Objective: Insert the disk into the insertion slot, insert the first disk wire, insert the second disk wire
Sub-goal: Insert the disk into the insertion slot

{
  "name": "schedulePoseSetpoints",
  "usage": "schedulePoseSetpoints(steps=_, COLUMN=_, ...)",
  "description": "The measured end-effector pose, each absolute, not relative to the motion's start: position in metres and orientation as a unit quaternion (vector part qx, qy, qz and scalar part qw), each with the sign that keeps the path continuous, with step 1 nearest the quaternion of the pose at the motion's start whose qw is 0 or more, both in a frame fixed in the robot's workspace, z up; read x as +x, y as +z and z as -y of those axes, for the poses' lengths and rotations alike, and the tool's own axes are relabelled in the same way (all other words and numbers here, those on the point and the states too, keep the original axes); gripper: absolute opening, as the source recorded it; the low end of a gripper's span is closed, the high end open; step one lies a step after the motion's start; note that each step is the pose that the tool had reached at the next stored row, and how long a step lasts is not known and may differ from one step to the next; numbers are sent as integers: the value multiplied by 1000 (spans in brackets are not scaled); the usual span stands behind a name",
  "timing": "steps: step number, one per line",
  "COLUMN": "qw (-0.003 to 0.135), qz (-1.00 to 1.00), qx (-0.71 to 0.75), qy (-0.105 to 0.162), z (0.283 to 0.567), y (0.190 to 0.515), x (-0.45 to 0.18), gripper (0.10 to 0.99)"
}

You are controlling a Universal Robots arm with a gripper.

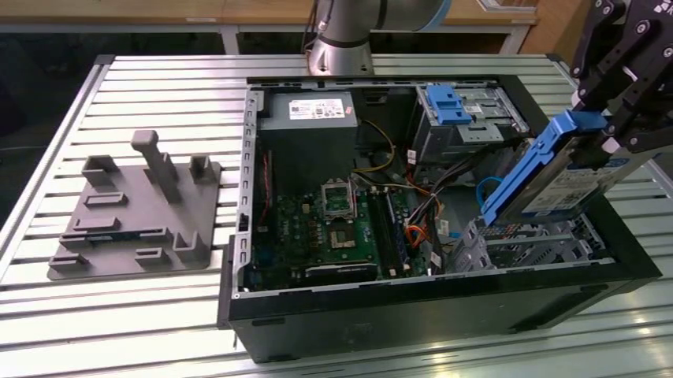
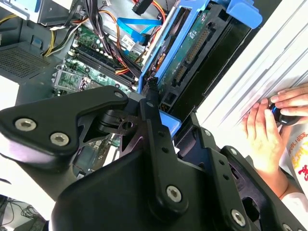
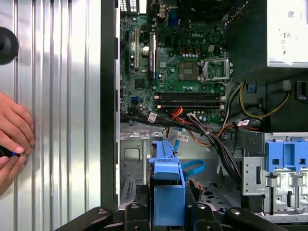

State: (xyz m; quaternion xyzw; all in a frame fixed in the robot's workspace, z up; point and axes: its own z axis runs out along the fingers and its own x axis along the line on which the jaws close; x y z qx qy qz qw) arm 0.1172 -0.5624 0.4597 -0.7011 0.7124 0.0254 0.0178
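The disk (image 1: 559, 179), a silver drive with a white label in a bright blue carrier, hangs tilted over the open computer case at the exterior view's right. My gripper (image 1: 601, 132) is shut on the disk's upper end. Just below the disk's lower end stands the insertion slot (image 1: 526, 246), a perforated silver cage in the case's near corner. In the first wrist view the blue carrier (image 3: 168, 192) sits between my black fingers (image 3: 134, 214), over the cage floor (image 3: 132, 159). The second wrist view shows the disk's circuit-board side (image 2: 190, 45). A blue flat cable (image 1: 486, 189) and a bundle of wires (image 3: 211, 139) lie loose beside the cage.
A taller grey bay with a blue latch (image 1: 455, 106) stands behind the cage. The motherboard (image 1: 336, 220) and power supply (image 1: 307, 110) fill the case's other half. A grey fixture plate with pegs (image 1: 137, 213) lies on the slatted table. A person's hands (image 3: 14, 137) rest beside the case.
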Motion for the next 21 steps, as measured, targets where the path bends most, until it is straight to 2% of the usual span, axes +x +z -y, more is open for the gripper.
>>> schedulePoseSetpoints(steps=21, qw=18, qz=-712, qx=-701, qy=25, z=565, y=452, x=117, gripper=361)
